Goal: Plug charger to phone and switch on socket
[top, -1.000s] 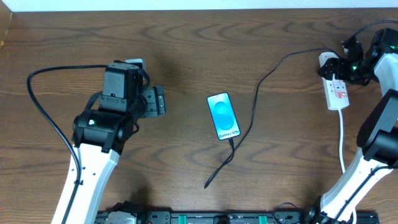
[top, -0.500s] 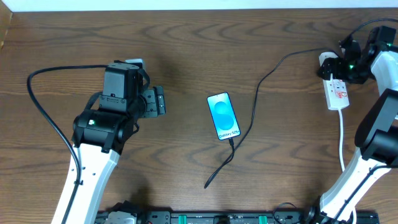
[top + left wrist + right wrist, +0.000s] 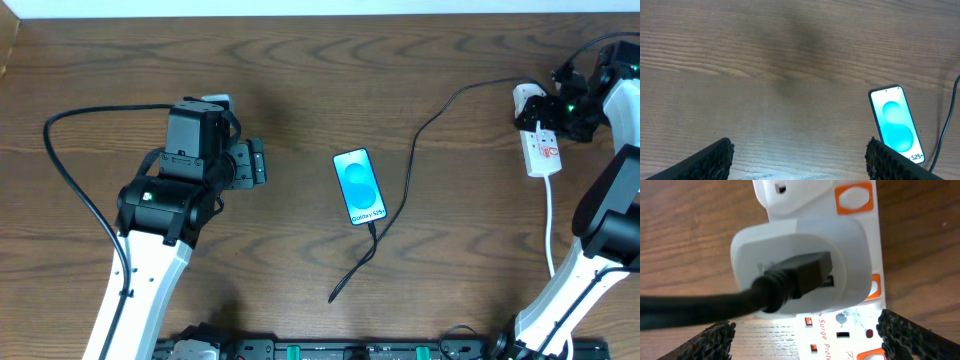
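So, my right pincer (image 3: 810, 337) hangs released right over the socket (image 3: 541, 150), fingers (image 3: 705, 340) spread either side of the white plug (image 3: 790, 245) where the charger (image 3: 412, 150) leaves it. The strip's long axis runs straight ahead between them, and an orange-ringed switch (image 3: 855, 197) sits just past the plug, so I reckon it's a short reach forward. The phone (image 3: 358, 186) lies mid-way across the table (image 3: 300, 60), well apart, nearer the left pincer (image 3: 802, 160), also open. Can't tell if the tip's seated.
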Motion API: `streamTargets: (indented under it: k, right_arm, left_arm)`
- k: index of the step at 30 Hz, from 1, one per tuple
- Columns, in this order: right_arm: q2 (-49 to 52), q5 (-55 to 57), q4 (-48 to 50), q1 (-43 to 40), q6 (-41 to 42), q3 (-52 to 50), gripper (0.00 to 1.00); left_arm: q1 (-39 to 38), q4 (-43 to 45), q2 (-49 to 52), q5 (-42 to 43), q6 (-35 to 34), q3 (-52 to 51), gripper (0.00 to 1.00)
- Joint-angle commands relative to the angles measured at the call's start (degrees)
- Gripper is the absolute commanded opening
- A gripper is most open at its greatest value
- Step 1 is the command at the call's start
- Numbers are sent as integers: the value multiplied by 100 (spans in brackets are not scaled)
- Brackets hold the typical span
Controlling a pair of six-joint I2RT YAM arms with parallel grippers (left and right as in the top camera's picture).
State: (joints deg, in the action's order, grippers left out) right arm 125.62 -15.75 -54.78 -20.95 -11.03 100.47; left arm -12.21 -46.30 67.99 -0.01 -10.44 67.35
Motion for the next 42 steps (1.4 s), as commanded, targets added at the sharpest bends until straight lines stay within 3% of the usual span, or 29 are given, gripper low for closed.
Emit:
streamTargets:
  k: [1, 12, 42]
  right_arm:
    - [70, -98, 50, -28, -173, 114, 90]
    - [70, -772, 190, 2, -164, 109, 90]
    - [74, -778, 302, 44, -232, 66, 90]
  left_arm:
    - [2, -15, 11, -70, 55, 26, 84]
    - [2, -15, 11, -70, 55, 26, 85]
    - [2, -15, 11, -70, 55, 26, 85]
